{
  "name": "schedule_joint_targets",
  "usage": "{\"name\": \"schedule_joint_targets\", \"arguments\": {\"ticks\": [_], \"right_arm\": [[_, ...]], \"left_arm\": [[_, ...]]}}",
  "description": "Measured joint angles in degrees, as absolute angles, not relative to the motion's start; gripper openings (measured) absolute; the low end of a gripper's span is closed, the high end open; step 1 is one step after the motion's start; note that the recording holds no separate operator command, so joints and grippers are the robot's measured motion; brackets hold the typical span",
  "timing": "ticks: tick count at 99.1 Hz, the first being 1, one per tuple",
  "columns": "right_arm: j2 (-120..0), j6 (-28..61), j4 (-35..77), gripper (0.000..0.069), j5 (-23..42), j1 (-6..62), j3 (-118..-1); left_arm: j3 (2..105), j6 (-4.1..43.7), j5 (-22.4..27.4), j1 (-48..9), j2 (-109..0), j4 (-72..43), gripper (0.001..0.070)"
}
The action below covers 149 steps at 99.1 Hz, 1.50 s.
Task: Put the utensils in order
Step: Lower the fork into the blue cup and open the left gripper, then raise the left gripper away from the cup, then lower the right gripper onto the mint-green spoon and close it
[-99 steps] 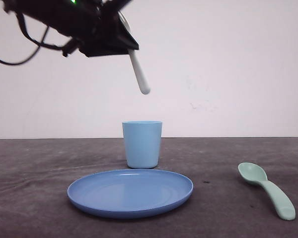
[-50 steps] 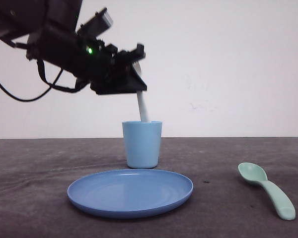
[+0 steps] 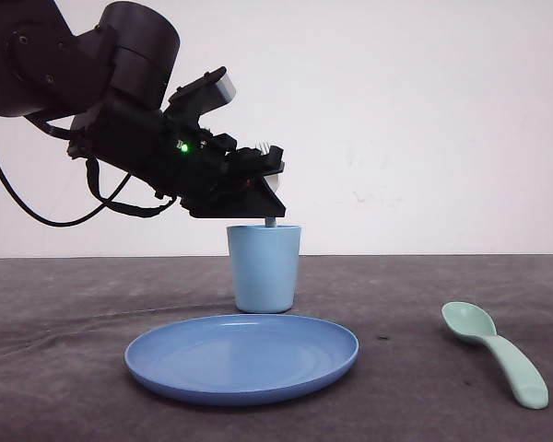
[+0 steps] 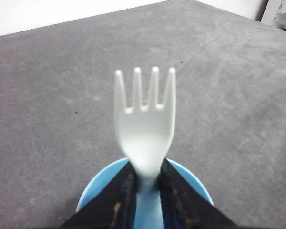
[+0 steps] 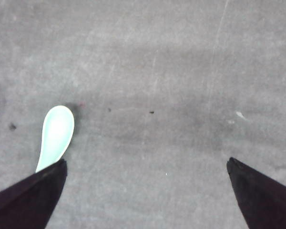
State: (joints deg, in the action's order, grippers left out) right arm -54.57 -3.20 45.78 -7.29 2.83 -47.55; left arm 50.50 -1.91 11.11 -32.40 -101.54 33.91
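The left gripper (image 3: 269,189) is clamped on the white fork (image 4: 144,125), pinching it at the neck just below the head. From the left wrist camera you get a nice look at it: smooth glossy plastic, four slim rounded tines sticking up, the head narrowing down to where the two dark fingers (image 4: 121,200) squeeze it from both sides. Under it sits the round rim of the light blue cup (image 3: 264,267), and the handle drops down into the cup's mouth. From the front only a short stub of white handle shows between the gripper and the cup rim.

Compared with a second ago, the arm has dropped a lot. Back then the fork hung high in the air, well above the cup; half a second ago its tip was just reaching the rim, and now most of the handle is inside.

The cup is a matte, slightly tapered tumbler standing upright just behind the round blue plate (image 3: 157,357), which is shallow and smooth. The table (image 3: 55,304) is dark grey with a scuffed, chalky surface.

The mint-green spoon (image 3: 500,350) lies flat on the table well off to the right, thick rounded handle toward the camera, same spot as before. The right gripper (image 5: 145,179) hovers above it with fingers spread wide, holding nothing, the spoon's oval bowl beside one fingertip.
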Motion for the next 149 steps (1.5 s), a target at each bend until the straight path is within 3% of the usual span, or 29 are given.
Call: {"name": "schedule_joint_targets", "arguments": {"ticks": [28,52,97,125,149], "right_arm": [[-54.6,-3.2,45.8,0.0679,-7.3,2.8,-47.5],[-54.6,-3.2,45.7,0.0679,-7.6,2.8,-47.5],[-60.7,-4.0,45.6,0.0679,-17.9,6.3,-47.5],[-71.3,-5.3,40.6,0.0679,-18.0,12.8,-47.5],[-78.6,-7.3,34.4,0.0679,-18.0,17.6,-47.5]], "left_arm": [[50.5,-2.0,11.1,-32.4,-101.6,34.1,0.0229],[50.5,-2.0,10.9,-32.3,-98.0,28.6,0.0240],[50.5,-1.4,10.4,-29.0,-69.4,1.6,0.0240],[50.6,1.3,6.5,-19.4,-51.9,-18.9,0.0239],[50.6,2.2,4.5,-8.5,-47.4,-33.8,0.0239]]}}
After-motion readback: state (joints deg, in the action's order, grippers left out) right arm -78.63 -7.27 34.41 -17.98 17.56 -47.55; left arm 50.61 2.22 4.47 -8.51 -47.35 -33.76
